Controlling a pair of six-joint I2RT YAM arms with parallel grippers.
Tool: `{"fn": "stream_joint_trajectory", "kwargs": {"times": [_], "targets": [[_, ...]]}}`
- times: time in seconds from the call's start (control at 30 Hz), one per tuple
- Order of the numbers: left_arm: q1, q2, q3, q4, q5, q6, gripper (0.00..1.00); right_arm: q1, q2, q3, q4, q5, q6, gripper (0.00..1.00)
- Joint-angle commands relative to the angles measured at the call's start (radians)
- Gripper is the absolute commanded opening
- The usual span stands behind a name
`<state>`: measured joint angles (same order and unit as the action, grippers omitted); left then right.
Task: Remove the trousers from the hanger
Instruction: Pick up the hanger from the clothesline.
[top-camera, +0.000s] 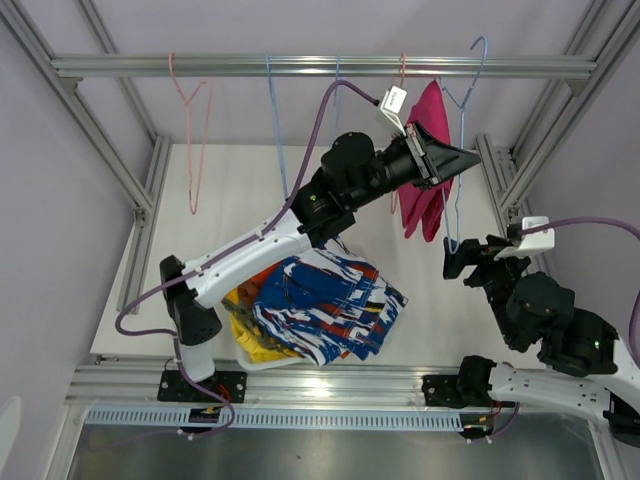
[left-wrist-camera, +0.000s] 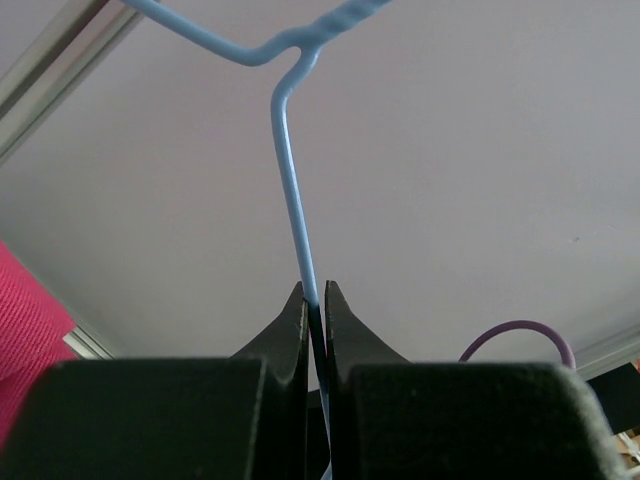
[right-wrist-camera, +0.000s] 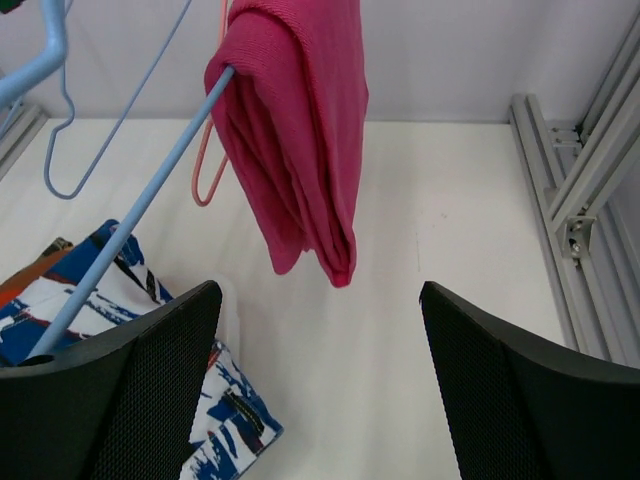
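Magenta pink trousers (top-camera: 425, 170) hang folded over the slanted bar of a light blue hanger (top-camera: 461, 125) at the right end of the rail. My left gripper (top-camera: 470, 157) is raised beside them. In the left wrist view it (left-wrist-camera: 315, 290) is shut on the hanger's wire (left-wrist-camera: 290, 170), with a pink edge of the trousers (left-wrist-camera: 25, 310) at the lower left. My right gripper (top-camera: 472, 255) stands open lower down. From its wrist view (right-wrist-camera: 320, 300) the pink trousers (right-wrist-camera: 295, 130) hang ahead, apart from its fingers, on the hanger bar (right-wrist-camera: 140, 210).
A white bin (top-camera: 250, 355) near the front holds blue-white-red trousers (top-camera: 330, 305) on top of orange and yellow ones. Bare hangers, two pink ones (top-camera: 190, 130) and two blue ones (top-camera: 275, 120), hang from the top rail (top-camera: 300, 66). Aluminium frame posts (right-wrist-camera: 590, 200) stand to the right.
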<state>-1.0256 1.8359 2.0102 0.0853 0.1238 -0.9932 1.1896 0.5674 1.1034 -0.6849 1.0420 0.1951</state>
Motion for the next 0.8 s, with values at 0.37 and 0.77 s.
{"fn": "stream_joint_trajectory", "kwargs": {"times": [0.37, 0.77], "targets": [[-0.056, -0.217, 0.018, 0.074, -0.153, 0.09, 0.0, -0.001, -0.113, -0.112, 0.369, -0.029, -0.246, 0.87], [-0.067, -0.219, 0.007, 0.03, -0.171, 0.074, 0.0, 0.001, -0.089, -0.12, 0.346, -0.174, -0.2, 0.88]]}}
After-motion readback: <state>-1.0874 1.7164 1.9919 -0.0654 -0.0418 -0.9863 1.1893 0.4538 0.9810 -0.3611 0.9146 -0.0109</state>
